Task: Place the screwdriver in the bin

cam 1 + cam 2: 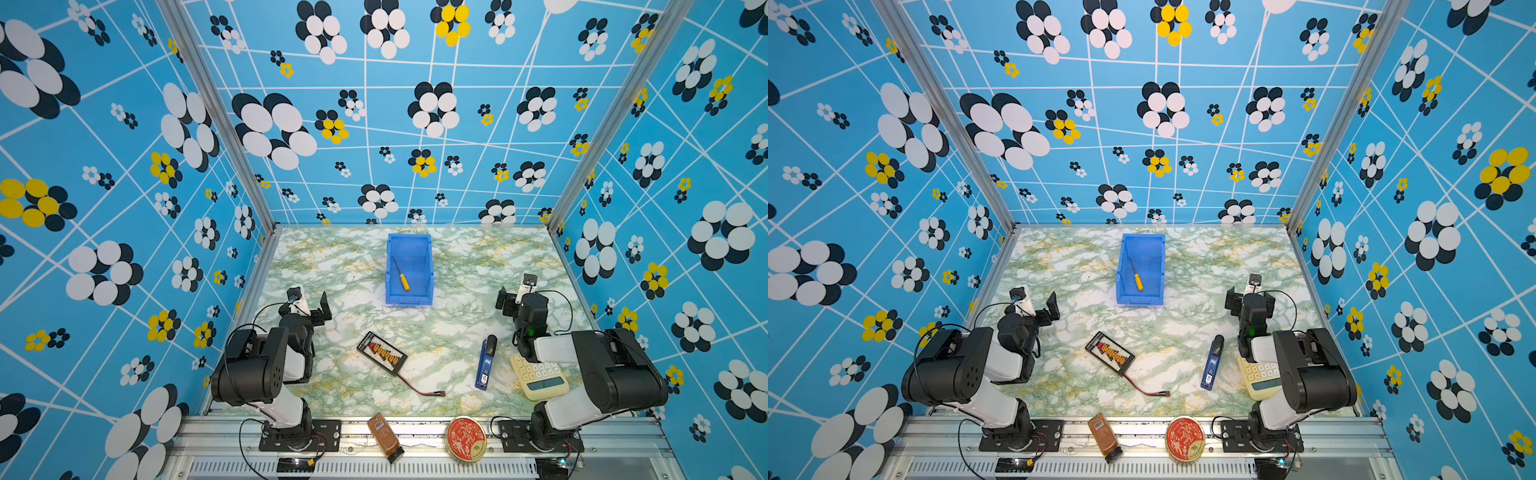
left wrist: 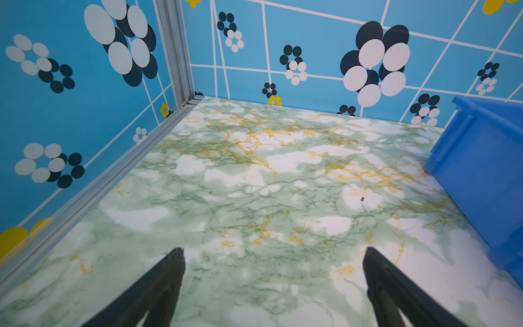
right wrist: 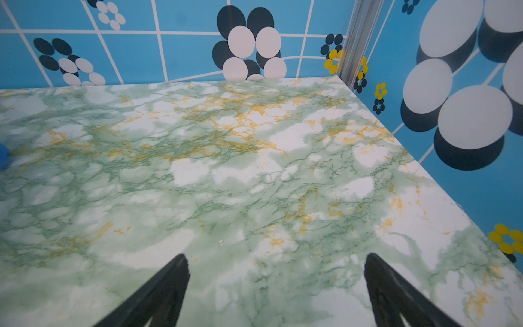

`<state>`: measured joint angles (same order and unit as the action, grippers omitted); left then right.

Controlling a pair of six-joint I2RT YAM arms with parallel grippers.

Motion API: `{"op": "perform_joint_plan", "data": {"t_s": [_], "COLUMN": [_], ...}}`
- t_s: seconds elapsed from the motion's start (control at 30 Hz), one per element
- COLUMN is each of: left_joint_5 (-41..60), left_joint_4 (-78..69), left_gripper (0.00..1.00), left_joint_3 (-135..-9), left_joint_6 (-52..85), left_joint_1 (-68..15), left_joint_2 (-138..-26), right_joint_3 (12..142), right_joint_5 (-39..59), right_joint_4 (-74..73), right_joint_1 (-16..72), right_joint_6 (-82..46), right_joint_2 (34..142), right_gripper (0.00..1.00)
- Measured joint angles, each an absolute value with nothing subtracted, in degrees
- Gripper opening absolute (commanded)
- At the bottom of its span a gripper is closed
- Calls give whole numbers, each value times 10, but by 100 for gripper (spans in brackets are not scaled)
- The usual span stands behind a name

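The screwdriver (image 1: 402,276) (image 1: 1136,276), with a yellow handle and a thin silver shaft, lies slantwise inside the blue bin (image 1: 409,300) (image 1: 1140,300) at the back middle of the table. Neither gripper touches it. My left gripper (image 1: 319,309) (image 1: 1047,311) hovers open to the bin's front left. In the left wrist view this gripper (image 2: 274,252) has nothing between its fingers, and the bin's side wall (image 2: 481,170) shows. My right gripper (image 1: 519,299) (image 1: 1251,301) hangs open to the bin's front right. In the right wrist view its jaws (image 3: 276,256) stand wide apart over bare table.
A black circuit board with a red lead (image 1: 381,353), a blue-and-black stapler (image 1: 485,363) and a cream calculator (image 1: 540,378) lie at the front of the table. A brown bottle (image 1: 384,436) and a round red tin (image 1: 466,439) rest on the front rail. Patterned walls enclose three sides.
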<state>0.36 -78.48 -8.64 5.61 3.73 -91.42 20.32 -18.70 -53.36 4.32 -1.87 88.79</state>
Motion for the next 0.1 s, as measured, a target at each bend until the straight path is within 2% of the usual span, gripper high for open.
{"op": "perform_joint_plan", "data": {"t_s": [0.1], "left_joint_5": [4], "left_joint_4": [-785], "left_gripper": [99], "left_joint_3": [-86], "left_joint_6": [56], "left_joint_1": [37], "left_joint_2": [-914], "right_joint_3": [203], "right_joint_5": [-187], "right_joint_4": [-534], "right_joint_1": [43], "right_joint_6": [-18], "right_joint_2": [888], "right_gripper": [99]}}
